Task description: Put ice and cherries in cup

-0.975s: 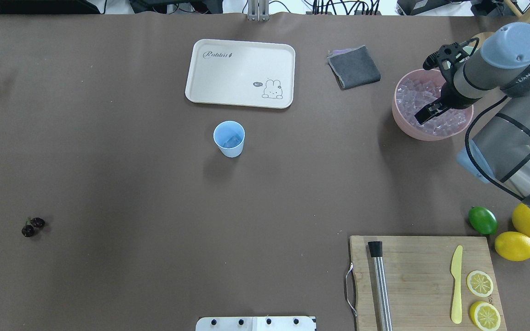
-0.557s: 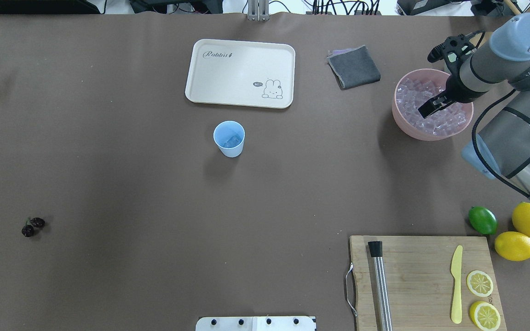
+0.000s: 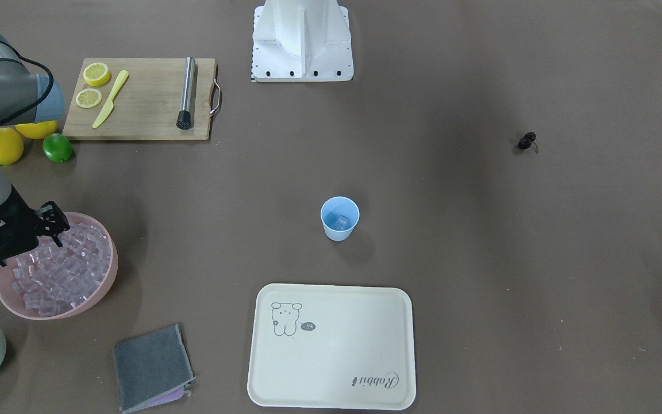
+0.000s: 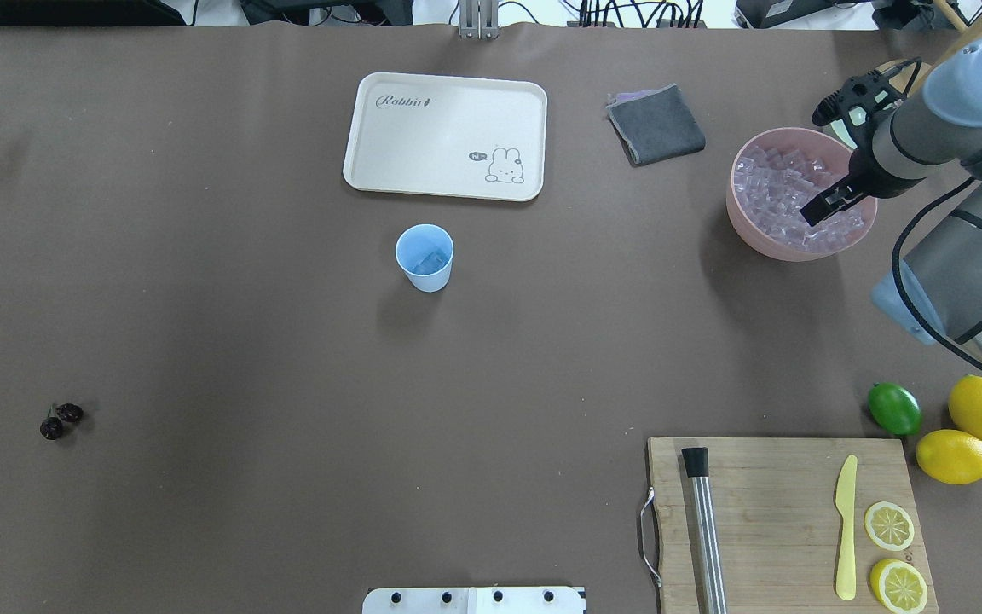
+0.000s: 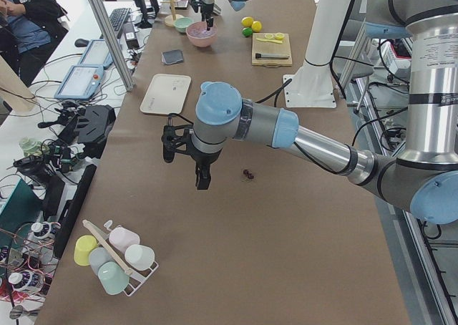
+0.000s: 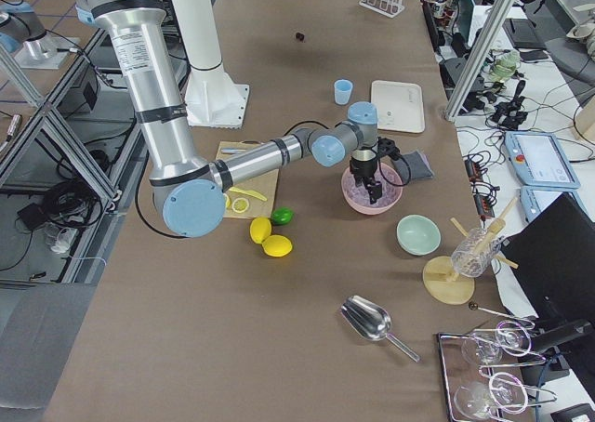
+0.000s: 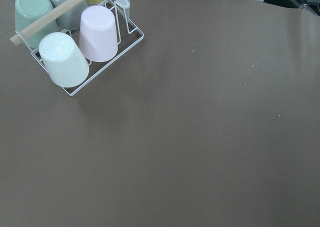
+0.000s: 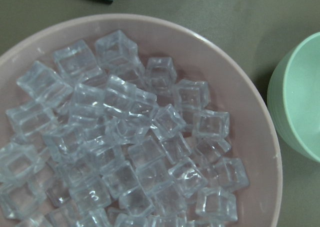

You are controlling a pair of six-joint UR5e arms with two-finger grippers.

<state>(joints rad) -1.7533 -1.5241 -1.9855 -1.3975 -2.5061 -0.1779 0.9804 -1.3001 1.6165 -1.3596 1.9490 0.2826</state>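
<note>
Ice [image 8: 125,152]: clear cubes heaped in pink bowl [image 4: 764,247], which sits near the bench's right end, toward the far edge. At least one cube lies in the bottom of the cup [image 3: 341,221].

Cup: light blue, upright, about mid-bench, just on the robot's side of cream tray [image 4: 446,136]; the two are apart.

Cherries [image 4: 59,419]: dark pair on the bare bench [image 4: 286,358] in its left half, well apart from the cup.

Right gripper [image 4: 828,205]: hangs over the right part of the pink bowl, tips pointing down at the ice. Cannot tell whether its fingers are spread or pressed together, nor whether they touch a cube. The right wrist view shows cubes and bowl, no fingertips.

Left gripper [image 5: 202,178]: above the bench toward the left end, high up and well away from the cherries. Spread or pressed together: cannot tell.

Surroundings:
- Pale green bowl [image 8: 300,97] just beside the pink bowl, further toward the right end.
- Folded grey cloth [image 4: 655,124] between tray and pink bowl.
- Wooden cutting board [image 4: 785,520] at the near right corner, with lime [image 4: 894,408] just beside it.
- Wire rack of upturned cups [image 7: 75,37] at the left end.
</note>
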